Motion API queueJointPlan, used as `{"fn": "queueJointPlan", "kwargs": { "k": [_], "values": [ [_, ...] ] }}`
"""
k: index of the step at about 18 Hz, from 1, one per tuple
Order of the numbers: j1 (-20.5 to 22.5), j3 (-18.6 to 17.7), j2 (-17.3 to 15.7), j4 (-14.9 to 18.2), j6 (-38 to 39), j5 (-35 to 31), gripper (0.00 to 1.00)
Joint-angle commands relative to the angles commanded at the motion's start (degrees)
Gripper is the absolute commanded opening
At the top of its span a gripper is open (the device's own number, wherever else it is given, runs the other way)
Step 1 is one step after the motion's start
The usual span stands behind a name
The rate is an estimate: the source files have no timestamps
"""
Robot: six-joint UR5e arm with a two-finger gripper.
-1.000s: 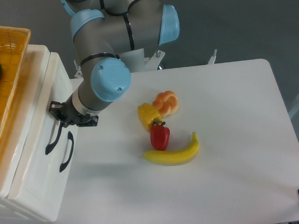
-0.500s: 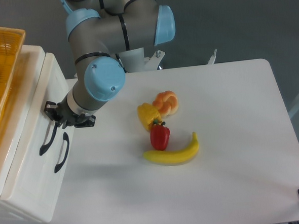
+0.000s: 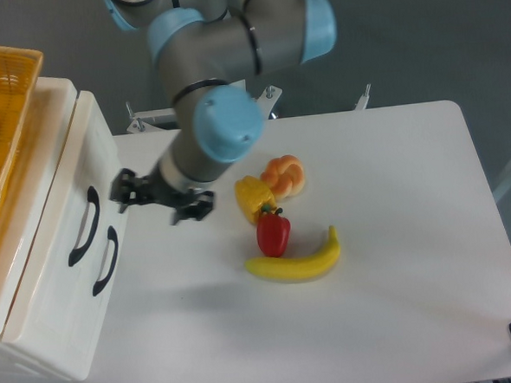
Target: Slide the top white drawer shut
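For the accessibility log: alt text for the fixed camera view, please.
The open gripper hangs just right of the top white drawer, clear of its black handle. Toy fruit, including a banana, lies mid-table.

My arm enters from the top of the view, its grey links and light-blue joint caps folded over one another. The upper links cross near the top edge; a blue-capped wrist joint sits below them, facing the camera. From that joint the wrist section slopes down and to the left, ending in the black pincer (image 3: 148, 198). The pincer points leftward and hangs free, touching nothing. Its two dark fingers (image 3: 127, 187) are spread apart with a visible gap between them, and nothing is held. No other arm is present.
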State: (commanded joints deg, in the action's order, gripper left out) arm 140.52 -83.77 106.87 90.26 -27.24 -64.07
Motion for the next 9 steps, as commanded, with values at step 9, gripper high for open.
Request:
{"fn": "queueJointPlan", "kwargs": {
  "k": [9],
  "values": [
    [9.50,0.80,1.49,-9.92,-14.59,-9.93,1.00]
  ]
}}
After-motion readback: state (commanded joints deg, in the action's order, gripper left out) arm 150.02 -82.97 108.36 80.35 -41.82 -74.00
